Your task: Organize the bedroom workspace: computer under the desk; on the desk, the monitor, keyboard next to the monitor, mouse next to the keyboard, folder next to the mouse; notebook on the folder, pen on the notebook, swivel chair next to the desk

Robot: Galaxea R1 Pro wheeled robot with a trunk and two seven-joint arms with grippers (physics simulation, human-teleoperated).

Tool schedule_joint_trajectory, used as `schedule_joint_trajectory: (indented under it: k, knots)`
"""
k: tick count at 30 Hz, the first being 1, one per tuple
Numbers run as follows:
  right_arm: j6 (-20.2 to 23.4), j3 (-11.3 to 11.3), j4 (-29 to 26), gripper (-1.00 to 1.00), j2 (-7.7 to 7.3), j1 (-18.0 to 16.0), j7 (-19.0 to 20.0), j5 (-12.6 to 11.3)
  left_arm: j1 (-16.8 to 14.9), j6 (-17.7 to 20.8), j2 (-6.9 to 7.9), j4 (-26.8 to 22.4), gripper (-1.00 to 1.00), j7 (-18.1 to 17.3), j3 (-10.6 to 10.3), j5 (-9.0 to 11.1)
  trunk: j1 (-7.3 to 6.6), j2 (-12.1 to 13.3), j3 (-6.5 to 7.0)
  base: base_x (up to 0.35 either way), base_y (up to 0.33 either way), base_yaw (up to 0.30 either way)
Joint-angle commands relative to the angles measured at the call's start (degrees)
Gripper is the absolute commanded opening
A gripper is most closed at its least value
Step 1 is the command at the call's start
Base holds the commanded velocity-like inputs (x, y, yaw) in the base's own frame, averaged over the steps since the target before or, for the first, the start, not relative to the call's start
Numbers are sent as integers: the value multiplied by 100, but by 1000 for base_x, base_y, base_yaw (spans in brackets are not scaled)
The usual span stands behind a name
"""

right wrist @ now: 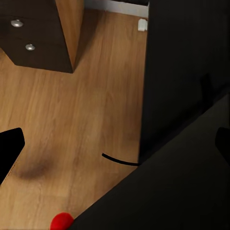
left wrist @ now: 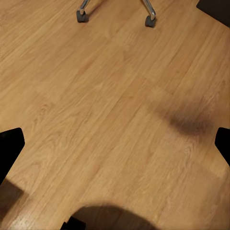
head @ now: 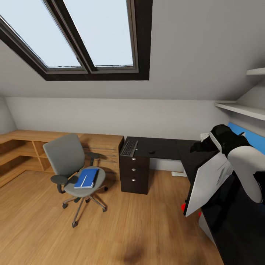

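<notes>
Holding: the right arm (head: 241, 162) reaches across the head view's right side, its black wrist against the top edge of the monitor (head: 208, 184), which leans tilted, white back toward the camera, a red dot at its low corner.
Right fingers: dark tips at both sides of the right wrist view, set wide apart; whether they pinch the monitor I cannot tell.
Left fingers: dark tips at both sides of the left wrist view, spread, only wood floor (left wrist: 110, 105) between them.
Desk (head: 162, 147): black-topped, L-shaped, against the far wall, dark drawers with silver knobs below.
Keyboard (head: 129, 148): flat on the desk's left end, above the drawers.
Mouse (head: 152, 151): small dark shape on the desktop, right of the keyboard, apart from it.
Swivel chair (head: 71, 165): on the floor left of the desk, clear of it.
Folder (head: 87, 178): blue, flat on the chair seat.
Pen (head: 83, 180): thin white stick lying on the folder.
Notebook: cannot tell.
</notes>
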Motion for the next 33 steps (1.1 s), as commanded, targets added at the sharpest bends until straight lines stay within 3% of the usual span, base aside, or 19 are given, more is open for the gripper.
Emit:
schedule_joint_trajectory:
  k: [1, 13, 33]
  knots:
    - [29, 22, -90, 100, -7, 0, 48, 46, -2, -12, 0, 7, 100, -42, 7, 43, 2, -4, -3, 0, 0, 0]
    - [416, -11, -1149, 100, -28, 0, 47, 24, -2, -13, 0, 7, 100, -42, 7, 46, 2, -4, -3, 0, 0, 0]
    - [438, -8, -1237, 100, -33, 0, 41, 20, -2, -13, 0, 7, 100, -42, 4, 41, 2, -4, -3, 0, 0, 0]
